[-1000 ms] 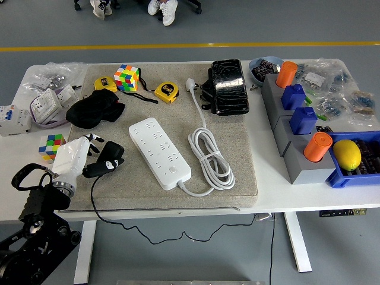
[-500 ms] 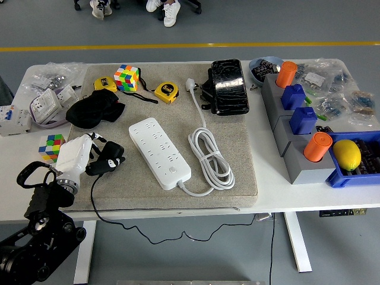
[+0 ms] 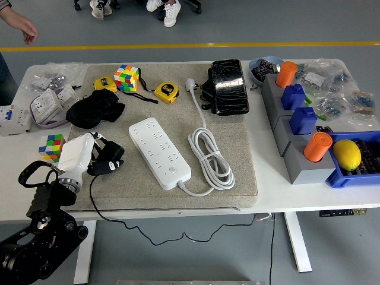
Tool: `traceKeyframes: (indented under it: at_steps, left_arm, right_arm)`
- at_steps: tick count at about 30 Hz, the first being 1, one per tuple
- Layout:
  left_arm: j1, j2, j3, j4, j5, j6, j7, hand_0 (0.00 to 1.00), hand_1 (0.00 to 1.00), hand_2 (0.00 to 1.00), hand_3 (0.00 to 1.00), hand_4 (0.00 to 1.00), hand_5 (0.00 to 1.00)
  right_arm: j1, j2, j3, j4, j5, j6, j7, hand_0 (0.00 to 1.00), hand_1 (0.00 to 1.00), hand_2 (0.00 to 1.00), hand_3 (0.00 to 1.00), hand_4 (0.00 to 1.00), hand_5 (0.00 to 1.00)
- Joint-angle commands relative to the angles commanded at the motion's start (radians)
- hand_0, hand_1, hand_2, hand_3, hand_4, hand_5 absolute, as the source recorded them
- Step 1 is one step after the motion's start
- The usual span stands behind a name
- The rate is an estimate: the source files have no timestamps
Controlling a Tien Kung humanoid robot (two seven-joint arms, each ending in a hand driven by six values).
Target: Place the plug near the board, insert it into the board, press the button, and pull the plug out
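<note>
A white power strip [image 3: 159, 152] lies slantwise on the grey mat [image 3: 237, 136]; its button [image 3: 173, 170] is near its lower end and its own white cord [image 3: 209, 159] is coiled to the right. A black plug [image 3: 110, 158] rests on the mat's left part, a hand's width left of the strip. The plug's black cable [image 3: 95, 199] runs down over the table's near edge. My left hand [image 3: 98, 153], white-backed with black fingers, comes in from the lower left and has its fingers curled around the plug's left side. My right hand does not show.
Near the plug lie a black pouch [image 3: 94, 111] and a small cube [image 3: 51, 145]. Behind are a cube [image 3: 127, 77], two yellow tape measures [image 3: 165, 92], a black case [image 3: 227, 86]. Grey bins [image 3: 294, 139] and a lemon [image 3: 347, 154] stand right. A person's hand [image 3: 27, 29] hangs at top left.
My left hand has stayed nearly in place, and its fingers have closed in on the black plug. A person's arm has come into view at the top left.
</note>
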Motion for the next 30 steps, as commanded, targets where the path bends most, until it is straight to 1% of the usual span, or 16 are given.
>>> traceKeyframes:
  at_steps: [3,6,8,11,13,15,17,19,21,24,30]
  left_arm:
    - [0.002,0.007,0.000,-0.016,-0.023,-0.008,-0.043,0.174,0.285,0.348,0.534,0.795,0.002]
    - [0.001,0.022,0.002,-0.029,-0.096,-0.018,-0.129,0.182,0.291,0.346,0.533,0.782,0.002]
    - [-0.001,0.032,0.003,-0.031,-0.156,-0.027,-0.196,0.182,0.291,0.346,0.533,0.782,0.002]
    - [-0.011,0.050,0.012,-0.023,-0.273,-0.046,-0.302,0.183,0.293,0.345,0.531,0.773,0.002]
    - [-0.017,0.058,0.020,-0.020,-0.348,-0.056,-0.361,0.183,0.293,0.345,0.531,0.773,0.002]
    - [-0.028,0.066,0.034,-0.016,-0.404,-0.070,-0.415,0.183,0.293,0.345,0.531,0.773,0.002]
    - [-0.041,0.073,0.052,-0.010,-0.430,-0.082,-0.466,0.189,0.296,0.347,0.531,0.769,0.002]
    - [-0.061,0.078,0.079,0.000,-0.428,-0.090,-0.508,0.189,0.296,0.347,0.531,0.769,0.002]
    - [-0.078,0.079,0.099,0.012,-0.407,-0.091,-0.527,0.189,0.296,0.347,0.531,0.769,0.002]
    - [-0.098,0.077,0.116,0.034,-0.380,-0.090,-0.539,0.193,0.300,0.349,0.532,0.776,0.002]
    - [-0.134,0.068,0.126,0.086,-0.331,-0.080,-0.544,0.199,0.303,0.349,0.532,0.768,0.002]
  right_arm:
    - [0.001,0.000,0.000,0.000,-0.001,0.000,0.001,0.493,0.594,0.558,0.510,0.864,0.388]
    - [0.000,0.000,-0.001,0.000,0.000,0.000,0.001,0.495,0.594,0.557,0.510,0.864,0.388]
    - [0.000,0.000,-0.003,0.000,0.001,0.000,0.001,0.495,0.594,0.557,0.510,0.864,0.388]
    - [0.000,0.000,-0.003,0.000,0.001,-0.001,0.001,0.495,0.593,0.556,0.509,0.862,0.387]
    - [0.000,0.000,-0.003,0.000,0.002,-0.001,0.001,0.495,0.593,0.556,0.509,0.862,0.387]
    - [0.000,0.000,-0.003,0.000,0.002,-0.002,0.002,0.495,0.593,0.556,0.509,0.862,0.387]
    - [0.001,-0.001,-0.002,0.000,0.002,-0.001,0.002,0.495,0.593,0.554,0.508,0.861,0.386]
    - [0.001,-0.001,-0.003,0.000,0.003,-0.001,0.002,0.495,0.593,0.554,0.508,0.861,0.386]
    - [0.002,-0.001,-0.005,0.000,0.004,-0.001,0.003,0.495,0.593,0.554,0.508,0.861,0.386]
    - [0.002,-0.001,-0.009,0.000,0.006,0.000,0.003,0.495,0.593,0.555,0.509,0.860,0.385]
    - [0.005,-0.003,-0.017,0.000,0.009,-0.001,0.004,0.493,0.593,0.554,0.509,0.860,0.384]
